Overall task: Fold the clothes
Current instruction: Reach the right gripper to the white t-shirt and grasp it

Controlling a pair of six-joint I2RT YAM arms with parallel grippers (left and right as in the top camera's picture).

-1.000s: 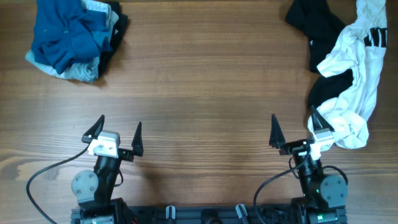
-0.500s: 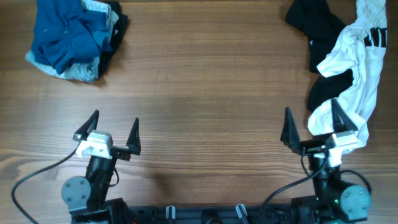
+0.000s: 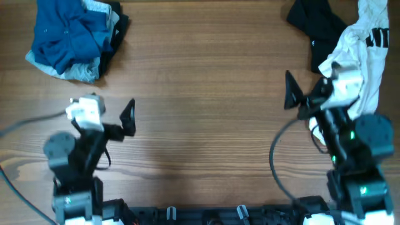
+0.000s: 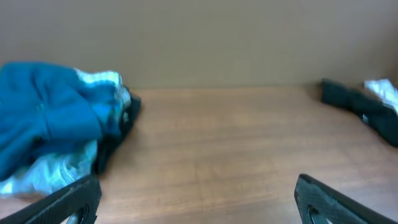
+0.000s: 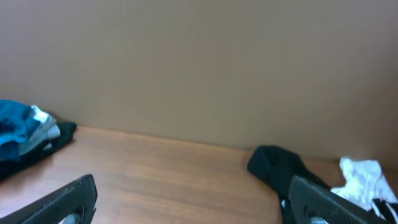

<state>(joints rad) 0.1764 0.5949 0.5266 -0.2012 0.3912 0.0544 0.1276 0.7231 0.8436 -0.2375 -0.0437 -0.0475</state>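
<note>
A heap of blue and pale clothes (image 3: 72, 34) lies at the table's far left; it also shows in the left wrist view (image 4: 53, 124) and in the right wrist view (image 5: 25, 137). A heap of white and black clothes (image 3: 350, 56) lies at the far right, with its black part in the right wrist view (image 5: 280, 168) and in the left wrist view (image 4: 360, 109). My left gripper (image 3: 106, 112) is open and empty above bare wood, its fingers apart in the left wrist view (image 4: 199, 202). My right gripper (image 3: 309, 90) is open and empty, raised beside the white garment's left edge (image 5: 193, 199).
The wooden table (image 3: 206, 94) runs between the two heaps. A plain wall (image 5: 199, 62) stands behind the far edge. Cables (image 3: 281, 156) loop from both wrists beside the arms.
Both arms have risen and reached away from the front edge toward the far side. The right gripper now sits higher up, beside the white garment. Both stay open.
</note>
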